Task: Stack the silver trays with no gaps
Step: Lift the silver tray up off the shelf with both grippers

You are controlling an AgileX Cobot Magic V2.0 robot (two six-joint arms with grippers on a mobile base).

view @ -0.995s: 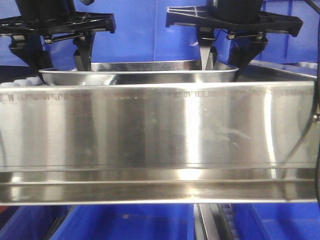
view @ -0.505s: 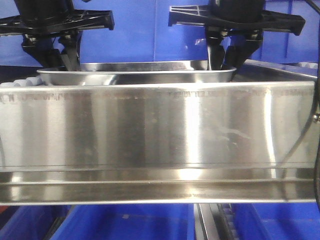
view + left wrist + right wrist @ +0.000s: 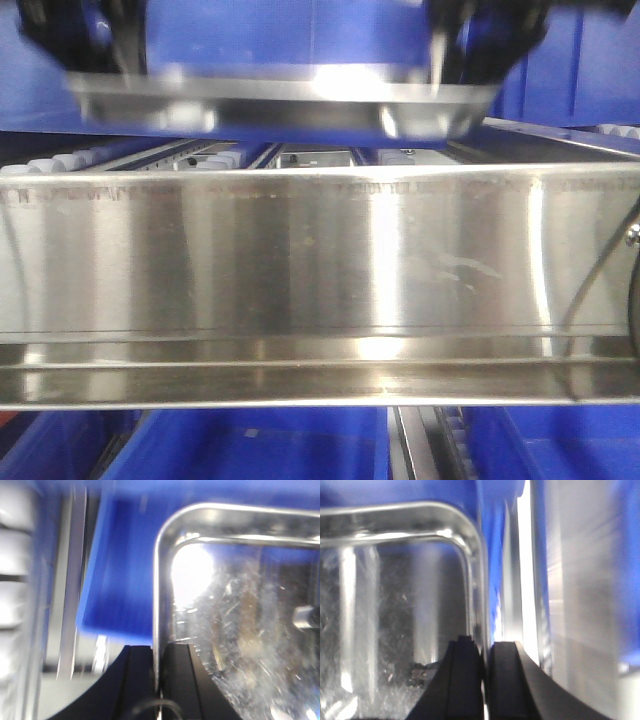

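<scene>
Pincers both clamp the silver tray (image 3: 280, 100) by its end rims, the rim running off toward 12 o'clock from the left gripper (image 3: 159, 655) and the right gripper (image 3: 485, 652). The tray has just risen clear of the steel rail (image 3: 320, 260) and hangs at the rail's 12 o'clock, so the carry toward stacking looks begun.

A broad polished steel rail (image 3: 320, 290) spans the front, blue bins (image 3: 250, 450) below and behind it.

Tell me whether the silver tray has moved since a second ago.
Yes. The silver tray has risen, now hanging clear above the steel shelf rail's top edge.
</scene>
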